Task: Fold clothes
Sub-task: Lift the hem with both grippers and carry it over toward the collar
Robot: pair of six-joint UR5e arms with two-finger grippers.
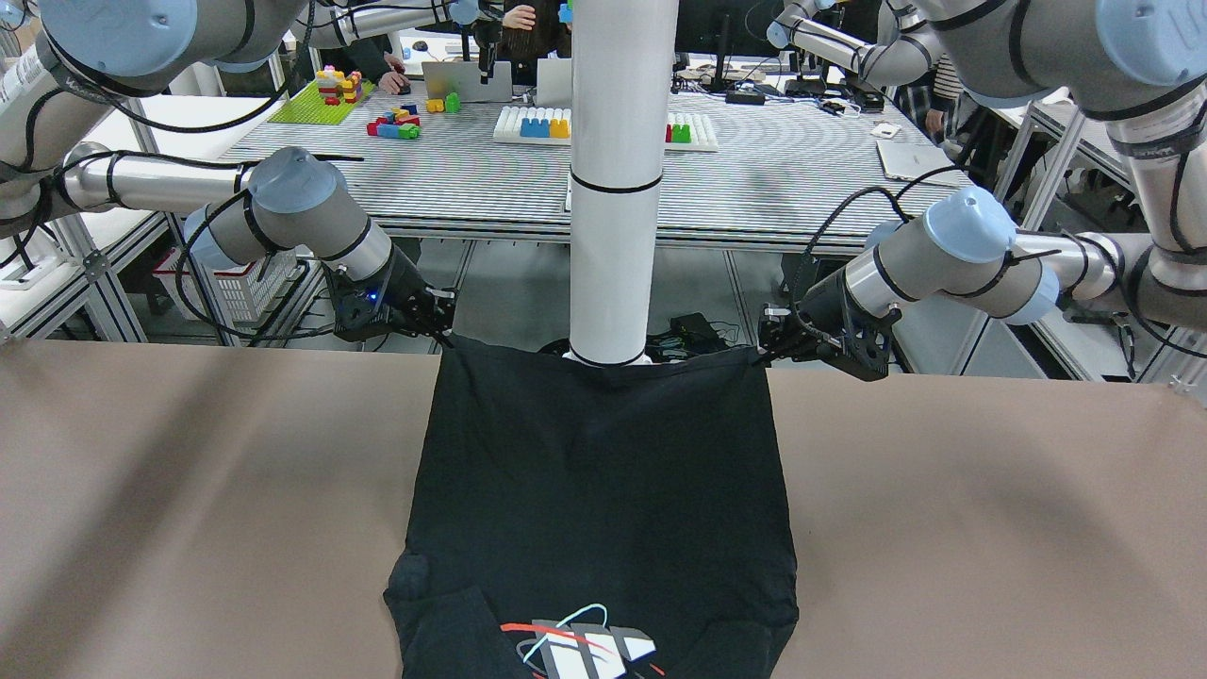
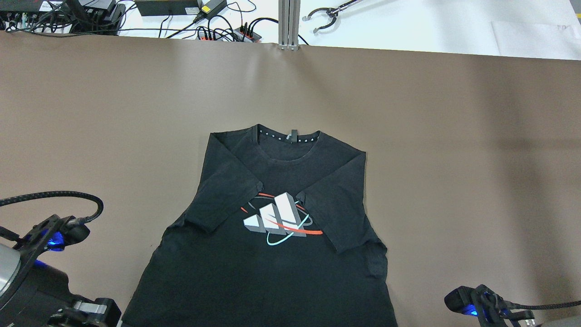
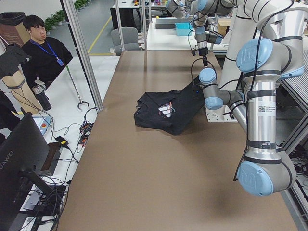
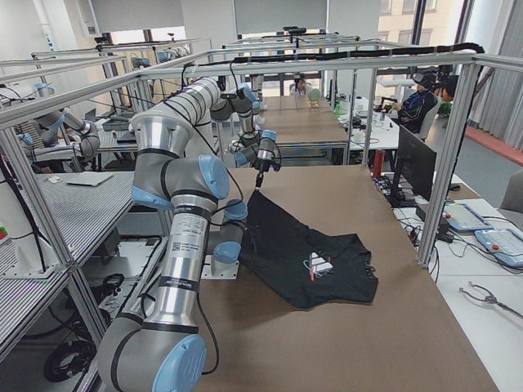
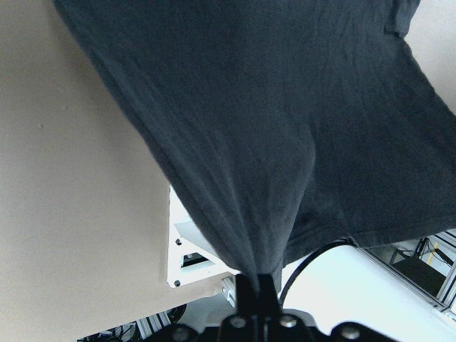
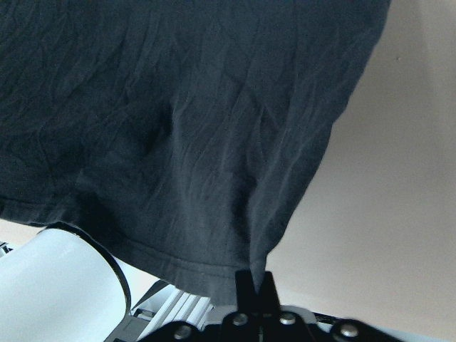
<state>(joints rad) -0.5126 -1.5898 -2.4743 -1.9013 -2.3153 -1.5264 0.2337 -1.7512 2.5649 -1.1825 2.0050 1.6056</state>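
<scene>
The clothes are one black T-shirt [image 2: 272, 277] with a white three-stripe logo [image 2: 277, 218]. It lies face up on the brown table [image 2: 454, 159], with both sleeves folded in over the chest. My left gripper [image 1: 762, 351] is shut on one bottom hem corner, and the left wrist view shows the fabric [image 5: 271, 142] pinched there. My right gripper [image 1: 445, 336] is shut on the other hem corner, with the fabric [image 6: 178, 128] pinched in the right wrist view. The hem is lifted and stretched between them at the table's near edge, in front of the white pillar [image 1: 618, 189].
Cables and power strips [image 2: 218, 32] lie beyond the table's far edge, beside a metal post [image 2: 289, 22]. A hand grabber tool [image 2: 324, 18] lies on the white surface there. A person [image 3: 41, 43] sits off the table's far side. Bare brown table flanks the shirt.
</scene>
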